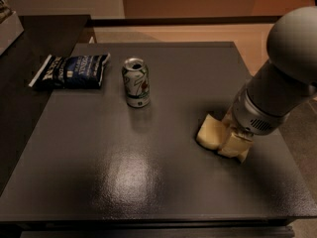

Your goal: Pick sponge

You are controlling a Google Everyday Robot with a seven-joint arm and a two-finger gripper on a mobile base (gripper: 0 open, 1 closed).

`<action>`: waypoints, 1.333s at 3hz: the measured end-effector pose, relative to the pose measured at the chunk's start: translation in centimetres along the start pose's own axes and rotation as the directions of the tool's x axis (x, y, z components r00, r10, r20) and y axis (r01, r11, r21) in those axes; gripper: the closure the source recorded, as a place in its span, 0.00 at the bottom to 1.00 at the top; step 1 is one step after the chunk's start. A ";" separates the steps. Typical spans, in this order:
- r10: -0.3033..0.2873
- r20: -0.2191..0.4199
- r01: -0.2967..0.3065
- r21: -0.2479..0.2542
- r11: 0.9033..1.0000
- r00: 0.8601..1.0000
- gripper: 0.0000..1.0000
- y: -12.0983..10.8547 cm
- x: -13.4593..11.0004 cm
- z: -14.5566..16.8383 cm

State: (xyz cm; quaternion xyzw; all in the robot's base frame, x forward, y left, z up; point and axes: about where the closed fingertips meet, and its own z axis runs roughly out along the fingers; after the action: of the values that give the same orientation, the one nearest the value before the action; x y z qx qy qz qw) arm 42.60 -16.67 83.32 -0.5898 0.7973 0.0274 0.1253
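The sponge, a pale yellow foam block, lies on the dark table at the right, in the camera view. My gripper is down at table level, closing around the sponge's middle and partly covering it. The grey arm and wrist reach in from the upper right and hide part of the sponge's middle.
A green and white soda can stands upright near the table's middle back. A dark blue chip bag lies at the back left. The table's right edge is close behind the arm. A darker counter adjoins the left.
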 end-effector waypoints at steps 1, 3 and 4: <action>-0.014 -0.007 0.014 0.031 0.999 1.000 1.00 -0.8 -1.8 -2.5; -0.050 -0.016 0.052 0.088 0.995 0.999 1.00 -2.8 -6.0 -8.6; -0.080 0.003 0.079 0.115 0.990 0.997 1.00 -4.1 -8.7 -12.9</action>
State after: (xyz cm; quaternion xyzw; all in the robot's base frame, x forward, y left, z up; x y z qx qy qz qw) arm 46.64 -12.28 98.21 -0.6128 0.7729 -0.0214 0.1632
